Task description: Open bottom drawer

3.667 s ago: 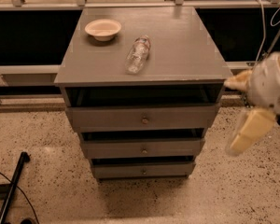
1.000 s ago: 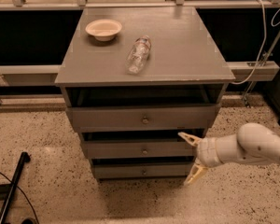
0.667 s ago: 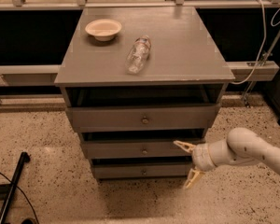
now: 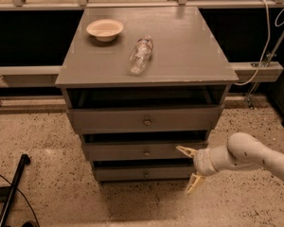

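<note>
The grey cabinet has three drawer fronts stacked under its top point(image 4: 180, 56). The bottom drawer point(image 4: 128, 173) is the narrowest and shallowest, with a small round knob point(image 4: 145, 174) at mid-front. It sits pushed in, close to the floor. My gripper point(image 4: 189, 170) is at the drawer's right end, coming in from the right on a white arm point(image 4: 248, 155). Its two pale fingers are spread apart, one above and one below, and hold nothing. The gripper is well to the right of the knob.
On the cabinet top lie a cream bowl point(image 4: 104, 29) and a clear plastic bottle point(image 4: 140, 55) on its side. A black pole point(image 4: 12, 188) lies on the speckled floor at the left. A railing and cables point(image 4: 270, 37) run behind the cabinet.
The arm has swung down from the upper right to the cabinet's lower right. Over the last second the gripper has edged down beside the bottom drawer. The drawers have not moved.
</note>
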